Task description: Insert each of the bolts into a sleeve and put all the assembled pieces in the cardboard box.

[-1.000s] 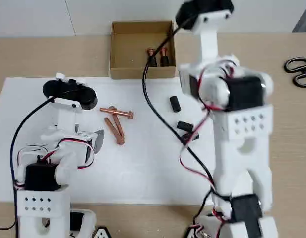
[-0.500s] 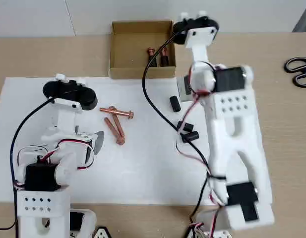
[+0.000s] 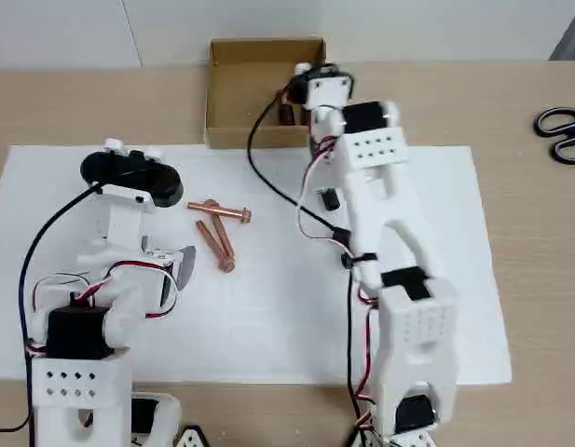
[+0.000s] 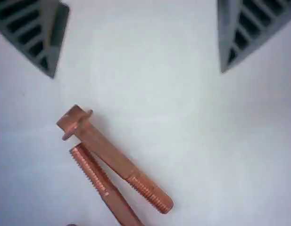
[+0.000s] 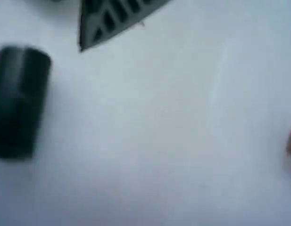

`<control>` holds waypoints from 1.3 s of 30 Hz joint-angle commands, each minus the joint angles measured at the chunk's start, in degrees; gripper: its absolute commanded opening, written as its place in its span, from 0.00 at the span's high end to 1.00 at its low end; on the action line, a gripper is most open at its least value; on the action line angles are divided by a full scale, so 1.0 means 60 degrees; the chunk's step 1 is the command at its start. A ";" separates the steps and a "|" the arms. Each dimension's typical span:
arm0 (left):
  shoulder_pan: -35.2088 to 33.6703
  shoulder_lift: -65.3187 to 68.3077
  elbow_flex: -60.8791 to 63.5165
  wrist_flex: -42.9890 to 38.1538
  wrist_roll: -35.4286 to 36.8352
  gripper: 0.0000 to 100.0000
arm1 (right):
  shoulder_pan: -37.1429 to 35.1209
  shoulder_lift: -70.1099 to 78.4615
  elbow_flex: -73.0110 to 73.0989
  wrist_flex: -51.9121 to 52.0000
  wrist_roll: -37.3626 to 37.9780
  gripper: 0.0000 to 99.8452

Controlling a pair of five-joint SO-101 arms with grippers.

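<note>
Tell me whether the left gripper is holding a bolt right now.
No: the left gripper stands open above the white sheet, and the three bolts lie loose on that sheet.

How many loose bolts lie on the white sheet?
3, clustered on the white sheet beside the left arm: one bolt crosswise, a second bolt and third bolt angled side by side next to it. The right arm may hide others.

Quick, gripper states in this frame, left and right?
Left gripper: open, empty, near the bolts.
Right gripper: cannot be told; a black sleeve lies near it.
</note>
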 commanded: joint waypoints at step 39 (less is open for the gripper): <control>-0.0044 -0.0176 -0.0037 0.0029 -0.0029 0.79 | 0.0930 0.1326 -0.3399 0.1575 0.0132 1.00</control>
